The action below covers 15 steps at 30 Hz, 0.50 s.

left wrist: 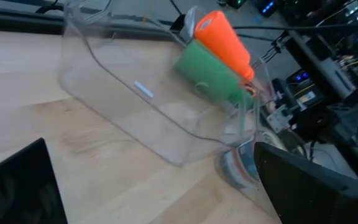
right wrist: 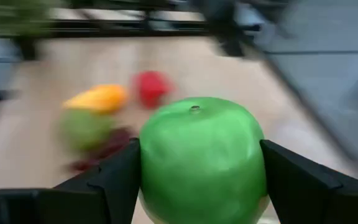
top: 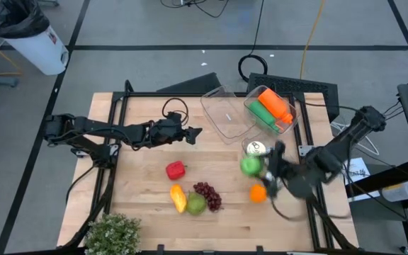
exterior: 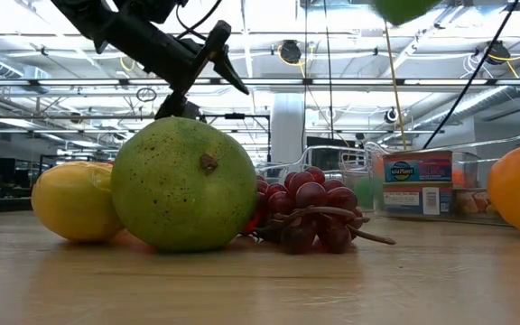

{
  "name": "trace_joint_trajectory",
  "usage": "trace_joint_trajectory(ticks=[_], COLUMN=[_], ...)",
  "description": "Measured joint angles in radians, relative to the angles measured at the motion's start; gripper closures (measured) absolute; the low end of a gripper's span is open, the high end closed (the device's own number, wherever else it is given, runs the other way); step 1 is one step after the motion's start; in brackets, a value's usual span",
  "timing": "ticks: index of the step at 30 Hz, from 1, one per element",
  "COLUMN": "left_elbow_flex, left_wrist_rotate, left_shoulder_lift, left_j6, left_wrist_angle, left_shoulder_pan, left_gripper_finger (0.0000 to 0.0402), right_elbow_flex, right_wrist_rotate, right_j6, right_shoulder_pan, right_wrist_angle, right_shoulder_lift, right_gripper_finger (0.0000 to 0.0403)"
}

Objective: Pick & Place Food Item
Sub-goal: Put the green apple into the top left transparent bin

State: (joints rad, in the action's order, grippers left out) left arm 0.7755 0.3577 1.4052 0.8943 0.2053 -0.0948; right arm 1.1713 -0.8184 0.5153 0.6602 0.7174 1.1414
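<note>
From above, the right gripper carries the green apple just short of the clear bin, which lies ahead of it, the left gripper waiting open nearby; the right wrist view shows the apple clamped between both fingers.

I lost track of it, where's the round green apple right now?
The round green apple sits clamped in the right gripper, right of table centre in the high view, between the small tin can and the orange.
</note>
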Motion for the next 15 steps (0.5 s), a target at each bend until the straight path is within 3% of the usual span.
trace_joint_trajectory(ticks=[3, 6, 11, 15], left_elbow_flex=[0.000, 0.000, 0.000, 0.000], left_wrist_rotate=[0.000, 0.000, 0.000, 0.000], left_shoulder_lift=[0.000, 0.000, 0.000, 0.000], left_j6=[0.000, 0.000, 0.000, 0.000], left_wrist_angle=[0.019, 0.037, 0.037, 0.038], left_shoulder_pan=[0.000, 0.000, 0.000, 0.000], left_gripper_finger=[0.0079, 0.0073, 0.0073, 0.0080], right_elbow_flex=[-0.004, -0.048, -0.152, -0.252], right_wrist_rotate=[-0.022, 0.015, 0.329, 0.453], right_j6=[-0.058, -0.190, -0.420, -0.506], right_shoulder_pan=[-0.154, -0.312, -0.628, -0.859], right_wrist_angle=[0.044, -0.049, -0.324, -0.484], right_shoulder_lift=[-0.037, -0.059, -0.051, -0.010], right_gripper_finger=[0.0127, 0.0130, 0.0130, 0.0123])
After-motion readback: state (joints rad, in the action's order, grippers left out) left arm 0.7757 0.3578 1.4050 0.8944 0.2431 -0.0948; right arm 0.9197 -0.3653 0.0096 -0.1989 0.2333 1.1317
